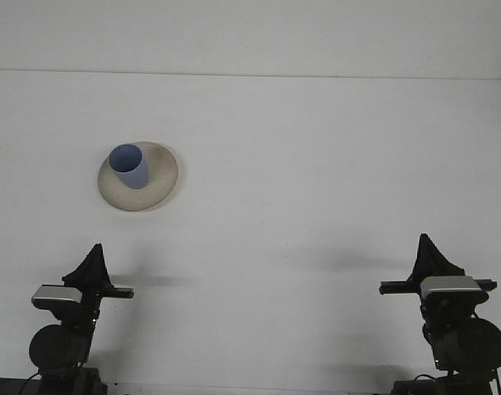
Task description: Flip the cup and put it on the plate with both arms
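Stretching across nearly the whole front view, the plain white flat surface [316, 181] runs back to a faint horizontal edge near the top, where a pale wall begins.

Next in size are the two black robot arms at the near edge. The left arm [62, 341] sits in the lower left corner, with a rounded dark joint housing and a small silver-grey block on top of it. Its left claw [92, 265] rises above that block as a dark pointed shape; whether its fingers are apart or together cannot be told from this angle. The right arm [464, 346] sits in the lower right corner, built the same way, with a grey block and a thin dark crossbar. The right claw [429, 257] points up and away from the camera as a dark wedge, and its state cannot be told either. Neither claw touches anything, and both are well apart from the crockery.

The round beige shallow plate [155, 185] lies on the left half of the surface, well beyond the left arm.

Smallest is the light blue cylindrical cup [131, 166], which rests on the plate, toward its back left part, with its open mouth facing up and slightly toward the camera.
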`<move>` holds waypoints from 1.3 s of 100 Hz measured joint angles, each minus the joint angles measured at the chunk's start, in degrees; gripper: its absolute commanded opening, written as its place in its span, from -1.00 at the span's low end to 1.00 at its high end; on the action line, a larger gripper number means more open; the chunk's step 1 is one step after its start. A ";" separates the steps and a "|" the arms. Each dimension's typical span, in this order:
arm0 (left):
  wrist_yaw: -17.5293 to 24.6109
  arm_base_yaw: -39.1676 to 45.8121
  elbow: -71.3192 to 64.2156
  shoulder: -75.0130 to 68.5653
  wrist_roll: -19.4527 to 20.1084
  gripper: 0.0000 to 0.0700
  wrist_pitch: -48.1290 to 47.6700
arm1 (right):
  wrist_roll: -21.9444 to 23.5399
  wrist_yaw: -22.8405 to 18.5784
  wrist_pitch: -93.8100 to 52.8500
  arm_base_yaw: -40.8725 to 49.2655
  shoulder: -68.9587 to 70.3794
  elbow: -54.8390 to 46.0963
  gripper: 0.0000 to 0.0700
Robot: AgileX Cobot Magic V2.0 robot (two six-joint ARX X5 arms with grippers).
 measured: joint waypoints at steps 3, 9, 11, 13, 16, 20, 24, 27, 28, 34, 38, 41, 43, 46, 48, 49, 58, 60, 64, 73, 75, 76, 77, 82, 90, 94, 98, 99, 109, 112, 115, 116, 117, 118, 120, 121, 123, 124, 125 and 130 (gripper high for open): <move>0.00 0.00 0.00 0.00 0.00 -0.97 0.02 | 0.00 0.02 0.79 -0.39 -1.49 -1.53 -0.99; 0.00 0.00 0.00 0.00 0.00 -0.97 0.00 | 0.02 0.00 2.19 -1.11 -4.61 -4.74 -1.00; 0.00 0.00 0.00 0.00 0.00 -0.97 0.02 | 0.02 0.00 2.67 -1.29 -5.70 -5.77 -1.00; 0.00 0.00 0.00 0.00 0.00 -0.97 0.02 | 0.04 0.00 3.10 -1.49 -6.80 -6.78 -0.99; 0.00 0.00 0.00 0.00 0.00 -0.97 0.02 | 0.09 0.00 3.67 -1.73 -8.46 -8.20 -0.99; 0.00 0.00 0.00 0.00 0.00 -0.97 0.00 | 0.13 0.00 3.72 -1.99 -10.62 -9.64 -1.00; 0.00 0.00 0.00 0.00 0.00 -0.97 0.02 | 0.26 0.00 3.72 -2.29 -12.52 -10.97 -1.00; 0.00 0.00 0.00 0.00 0.00 -0.97 0.02 | 0.31 0.00 3.80 -2.43 -13.86 -12.00 -0.99; 0.00 0.00 0.00 0.00 0.00 -0.97 0.02 | 0.33 0.00 3.85 -2.51 -14.25 -12.31 -1.00; 0.00 0.00 0.00 0.00 0.00 -0.97 0.00 | 0.44 0.00 4.15 -2.78 -16.37 -14.32 -1.00; 0.00 0.00 0.00 0.00 0.00 -0.97 0.04 | 0.46 0.00 5.31 -2.95 -16.50 -15.41 -1.00; 0.02 0.00 0.00 0.00 0.00 -0.97 0.04 | 0.48 0.00 6.43 -3.02 -16.28 -16.20 -1.00; 0.04 0.00 0.00 0.00 0.00 -0.97 0.00 | 0.48 0.02 6.86 -3.06 -16.31 -16.74 -0.99; 0.04 0.00 0.00 0.00 0.00 -0.97 -0.04 | 0.50 -0.02 7.52 -3.06 -16.31 -17.57 -0.99; 0.04 0.00 0.00 0.02 0.00 -0.97 -0.04 | 0.50 -0.07 8.02 -3.06 -16.31 -18.12 -1.00; 0.04 0.00 0.00 0.02 0.00 -0.97 -0.02 | 0.50 -0.09 8.31 -3.06 -16.31 -18.40 -1.00; 0.04 0.00 0.00 0.00 0.00 -0.97 -0.09 | 0.57 0.00 12.22 -3.06 -16.31 -20.94 -0.99; 0.04 0.00 0.00 0.00 0.00 -0.97 -0.07 | 0.59 -0.04 13.05 -3.06 -16.31 -21.49 -0.99; 0.04 0.00 0.00 0.00 0.00 -0.97 -0.04 | 0.66 -0.20 14.36 -3.06 -16.31 -22.49 -1.00; 0.04 0.00 0.00 0.00 0.00 -0.97 -0.04 | 1.27 -0.24 16.52 -3.06 -16.31 -24.22 -1.00; 0.04 0.00 0.00 0.00 0.00 -0.97 -0.04 | 1.38 -0.24 16.41 -3.06 -16.33 -24.33 -0.99; 0.04 0.00 0.00 0.00 0.00 -0.97 -0.04 | 1.42 -0.24 16.35 -3.06 -16.33 -24.35 -1.00; 0.04 0.00 0.00 0.00 0.00 -0.97 -0.04 | 1.46 -0.24 16.33 -3.06 -16.33 -24.33 -0.99; 0.04 0.00 0.00 0.00 0.00 -0.97 -0.07 | 1.57 -0.22 16.76 -3.06 -16.33 -24.33 -1.00; 0.04 0.00 0.00 0.00 0.00 -0.97 -0.04 | 1.57 -0.24 17.20 -3.06 -16.35 -24.33 -1.00; 0.04 0.00 0.00 0.00 0.00 -0.97 -0.04 | 1.60 -0.24 17.20 -3.06 -16.35 -24.33 -0.99; 0.04 0.00 0.00 0.00 0.00 -0.97 -0.04 | 1.60 -0.24 17.20 -3.06 -16.35 -24.33 -0.99; 0.04 0.00 0.00 0.00 0.00 -0.97 -0.04 | 1.60 -0.24 17.20 -3.06 -16.33 -24.33 -0.99; 0.04 0.00 0.00 0.00 0.00 -0.97 -0.04 | 1.62 -0.24 17.20 -3.06 -16.35 -24.33 -1.00; 0.04 0.00 0.00 0.00 0.00 -0.97 -0.04 | 1.60 -0.24 17.20 -3.06 -16.35 -24.33 -1.00; 0.04 0.00 0.00 0.00 0.00 -0.97 -0.04 | 1.62 -0.24 17.20 -3.06 -16.35 -24.33 -1.00; 0.04 0.00 0.00 0.00 0.00 -0.97 -0.04 | 1.62 -0.24 17.20 -3.06 -16.35 -24.33 -1.00; 0.04 0.00 0.00 0.00 0.00 -0.97 -0.04 | 1.62 -0.24 17.20 -3.06 -16.35 -24.33 -0.99; 0.04 0.00 0.00 0.00 0.00 -0.97 -0.04 | 1.62 -0.24 17.20 -3.06 -16.35 -24.33 -0.99; 0.04 0.00 0.00 0.00 0.00 -0.97 -0.04 | 1.62 -0.24 17.20 -3.06 -16.35 -24.33 -0.99; 0.04 0.00 0.00 0.00 0.00 -0.97 -0.04 | 1.62 -0.24 17.20 -3.06 -16.35 -24.33 -0.99; 0.04 0.00 0.00 0.00 0.00 -0.97 -0.04 | 1.62 -0.24 17.20 -3.06 -16.35 -24.33 -0.99; 0.04 0.00 0.00 0.00 0.00 -0.97 -0.04 | 1.62 -0.24 17.20 -3.06 -16.35 -24.33 -0.99; 0.04 0.00 0.00 0.00 0.00 -0.97 -0.04 | 1.62 -0.24 17.20 -3.06 -16.35 -24.33 -0.99; 0.04 0.00 0.00 0.00 0.00 -0.97 -0.04 | 1.62 -0.24 17.20 -3.06 -16.35 -24.33 -0.99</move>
